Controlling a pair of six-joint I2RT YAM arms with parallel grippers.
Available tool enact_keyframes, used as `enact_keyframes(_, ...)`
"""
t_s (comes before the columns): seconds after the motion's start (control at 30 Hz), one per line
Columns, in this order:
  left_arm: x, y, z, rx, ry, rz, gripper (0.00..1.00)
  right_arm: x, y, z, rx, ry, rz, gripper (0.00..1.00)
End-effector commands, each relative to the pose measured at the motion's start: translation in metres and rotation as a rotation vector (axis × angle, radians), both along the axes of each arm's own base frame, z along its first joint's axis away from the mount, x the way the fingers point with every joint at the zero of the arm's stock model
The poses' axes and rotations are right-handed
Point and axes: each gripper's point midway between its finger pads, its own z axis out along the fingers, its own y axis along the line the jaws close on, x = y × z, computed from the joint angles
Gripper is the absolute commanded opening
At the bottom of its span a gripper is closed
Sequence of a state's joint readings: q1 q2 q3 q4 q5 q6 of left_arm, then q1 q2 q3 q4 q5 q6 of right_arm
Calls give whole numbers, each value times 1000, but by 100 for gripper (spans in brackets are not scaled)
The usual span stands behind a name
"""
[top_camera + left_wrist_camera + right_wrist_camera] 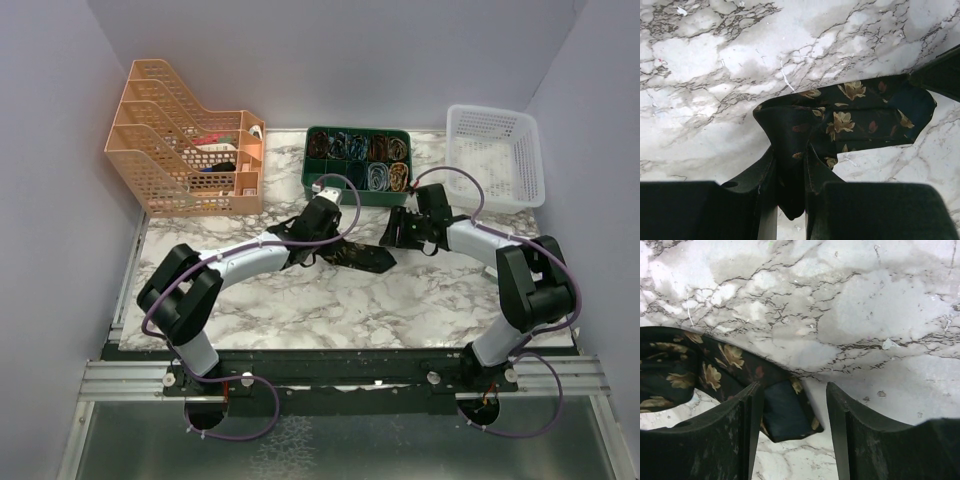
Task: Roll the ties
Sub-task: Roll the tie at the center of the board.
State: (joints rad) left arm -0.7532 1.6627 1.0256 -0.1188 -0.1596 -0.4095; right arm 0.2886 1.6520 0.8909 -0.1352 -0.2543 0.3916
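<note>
Rolling looks well under way: tie (362, 257) lies on the marble table (300, 300) between the arms, one end bunched and folded, no tight coil visible. Left gripper (790, 167) pinching that bunched fabric. Right gripper (792, 395) spread, tie's far end just beside one finger, ungripped. No readable labels or writing anywhere.

Orange rack (150, 160), green tray (358, 197), white basket (530, 165)
</note>
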Motion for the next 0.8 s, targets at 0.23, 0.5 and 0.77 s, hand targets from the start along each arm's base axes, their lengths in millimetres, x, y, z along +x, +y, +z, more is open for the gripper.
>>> enact_keyframes(0.23,7,-1,-3,129,-33,54,0,-13,-6,-22,-37,76,52,57)
enact_keyframes(0.5,8,-9,6,182,-75,75,0,-34,8,-28,73,118,82,54)
enact_keyframes(0.77,5,-23,17,251,-142,77,0,-49,16,-29,144,138,98,53)
